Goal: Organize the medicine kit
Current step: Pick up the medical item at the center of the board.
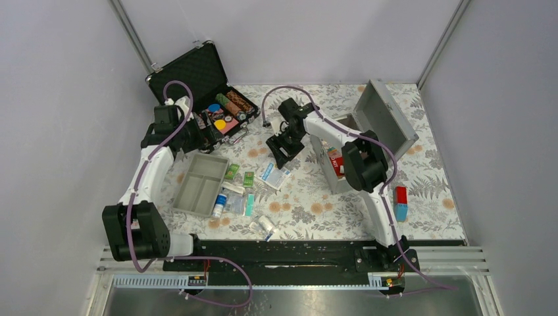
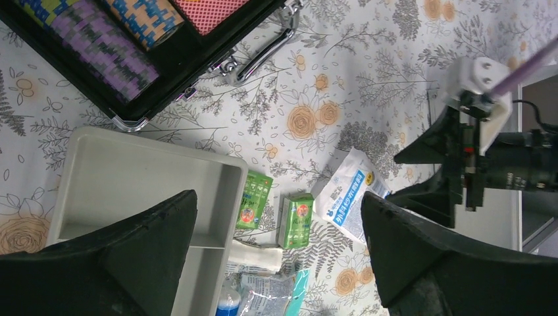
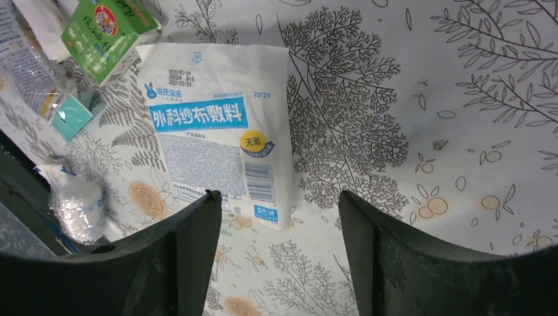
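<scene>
The medicine kit (image 1: 388, 115), a silver-grey metal box, stands at the right with its lid up, and a red pack shows inside. My right gripper (image 1: 284, 151) (image 3: 276, 224) hangs open just above the floral cloth, nothing between its fingers. A white gauze packet with blue print (image 3: 210, 131) (image 1: 275, 175) lies flat just ahead of them. My left gripper (image 1: 208, 138) (image 2: 279, 257) is open and empty, high over the grey tray (image 2: 131, 178) (image 1: 201, 184). Two green boxes (image 2: 297, 220) (image 1: 249, 178) lie beside that tray.
An open black case of coloured chips (image 1: 197, 72) (image 2: 118, 39) sits at the back left. A blue-capped bottle (image 1: 220, 204), clear sachets (image 1: 235, 203) and a wrapped roll (image 1: 265, 227) lie to the right of the tray. A red and blue item (image 1: 401, 201) rests at the right.
</scene>
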{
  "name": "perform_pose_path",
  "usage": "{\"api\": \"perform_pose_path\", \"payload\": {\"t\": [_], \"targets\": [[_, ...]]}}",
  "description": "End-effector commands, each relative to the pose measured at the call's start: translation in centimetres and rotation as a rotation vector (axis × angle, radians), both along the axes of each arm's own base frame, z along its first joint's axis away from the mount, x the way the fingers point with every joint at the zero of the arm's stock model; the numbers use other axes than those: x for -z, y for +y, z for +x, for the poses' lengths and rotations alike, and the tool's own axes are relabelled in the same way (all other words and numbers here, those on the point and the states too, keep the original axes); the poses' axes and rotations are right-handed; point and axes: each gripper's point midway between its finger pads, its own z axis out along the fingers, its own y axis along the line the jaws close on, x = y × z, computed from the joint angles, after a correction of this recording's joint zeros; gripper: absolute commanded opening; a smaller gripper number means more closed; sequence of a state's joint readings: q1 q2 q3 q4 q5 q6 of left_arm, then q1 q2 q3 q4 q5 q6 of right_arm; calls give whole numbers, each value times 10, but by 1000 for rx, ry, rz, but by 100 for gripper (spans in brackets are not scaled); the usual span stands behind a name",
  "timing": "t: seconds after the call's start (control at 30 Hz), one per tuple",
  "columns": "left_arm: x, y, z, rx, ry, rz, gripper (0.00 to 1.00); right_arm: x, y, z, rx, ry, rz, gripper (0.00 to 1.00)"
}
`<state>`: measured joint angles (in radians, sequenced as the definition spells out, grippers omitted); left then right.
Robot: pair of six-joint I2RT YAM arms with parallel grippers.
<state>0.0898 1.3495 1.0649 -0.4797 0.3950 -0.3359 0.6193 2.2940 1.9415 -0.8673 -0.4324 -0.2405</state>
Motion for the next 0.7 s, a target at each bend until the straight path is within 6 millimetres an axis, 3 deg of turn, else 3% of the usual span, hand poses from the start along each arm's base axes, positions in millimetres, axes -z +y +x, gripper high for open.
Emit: {"api": "perform_pose_path", "payload": {"t": [0.0,0.17,0.3,0.43,0.47,0.57,0.67], "targets": [[-18,-1,-1,22,-76,32,94,14,11,-5,4,-3,-31,72],[-21,0,0,25,-84,42,94,27,20,-17,-28,11,-44,64],[-21,-1,3,26,-81,37,94,27,24,-15,-26,-5,-57,36],[-22,-2,10,28,-83,26,94,26,17,-14,-30,-30,-97,8],[-23,-2,12,29,-83,23,94,22,14,-14,-39,-42,-101,0],[-24,-1,19,28,-85,18,94,-10,7,-11,-45,-90,-69,0],[-24,2,28,17,-85,2,94,-64,2,-11,-32,-155,23,0]]}}
